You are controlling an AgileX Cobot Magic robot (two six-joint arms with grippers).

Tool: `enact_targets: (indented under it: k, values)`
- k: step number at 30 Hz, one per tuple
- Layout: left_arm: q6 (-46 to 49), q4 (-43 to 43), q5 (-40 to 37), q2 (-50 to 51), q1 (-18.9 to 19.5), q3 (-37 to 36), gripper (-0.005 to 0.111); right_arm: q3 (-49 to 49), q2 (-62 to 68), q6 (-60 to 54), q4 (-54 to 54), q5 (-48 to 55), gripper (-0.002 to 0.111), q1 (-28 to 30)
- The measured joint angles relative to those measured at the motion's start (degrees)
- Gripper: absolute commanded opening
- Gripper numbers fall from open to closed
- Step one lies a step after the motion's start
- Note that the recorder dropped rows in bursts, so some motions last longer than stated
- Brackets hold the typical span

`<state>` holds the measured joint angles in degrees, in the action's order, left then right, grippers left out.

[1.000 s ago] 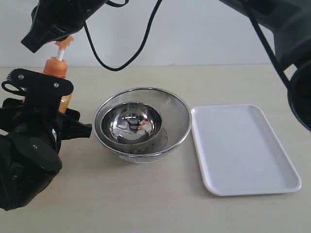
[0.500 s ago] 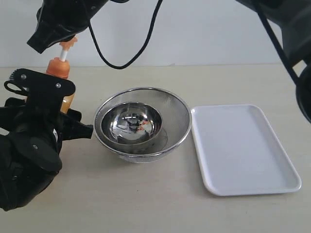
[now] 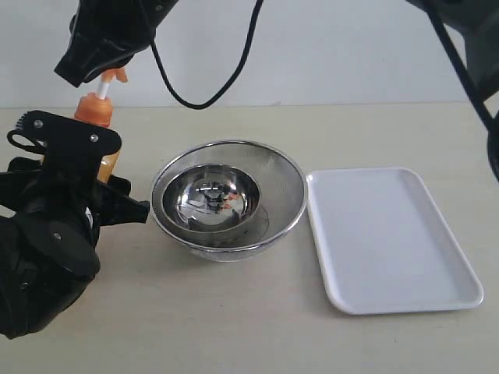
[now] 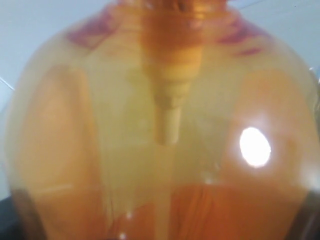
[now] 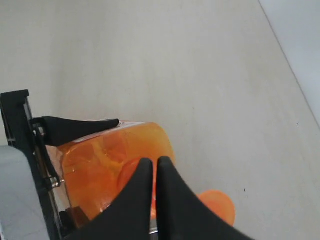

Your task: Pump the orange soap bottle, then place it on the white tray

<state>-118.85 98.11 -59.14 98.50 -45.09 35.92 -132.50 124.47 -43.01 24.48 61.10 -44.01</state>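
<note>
The orange soap bottle [image 3: 95, 109] stands upright at the table's far left, with my left gripper [image 3: 100, 173] shut on its body. It fills the left wrist view as a blurred orange bottle [image 4: 165, 125]. My right gripper [image 3: 78, 72] reaches across to just above the bottle, and its black body partly hides the orange pump head [image 3: 115, 75]. In the right wrist view the right gripper [image 5: 151, 162] is shut with nothing between its fingers, over the bottle [image 5: 100, 160] and beside the pump head [image 5: 217, 202]. The white tray [image 3: 390, 234] lies bare at the right.
Two nested round steel bowls [image 3: 226, 195] sit in the middle, between the bottle and the tray. A black cable [image 3: 203, 86] hangs from the right arm over the back of the table. The left arm's bulky black body [image 3: 47, 257] fills the near left corner.
The right gripper has drifted a little to the right above the bottle. The bottle's top and pump head have shifted slightly right with it. The left arm barely moved.
</note>
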Motion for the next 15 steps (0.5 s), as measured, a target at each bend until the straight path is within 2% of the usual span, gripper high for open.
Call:
enact_targets:
  k: [15]
  values:
    - [0.0,0.0,0.0,0.0,0.0,0.0,0.005,0.0,0.0,0.0,-1.34,1.98,0.0,0.0]
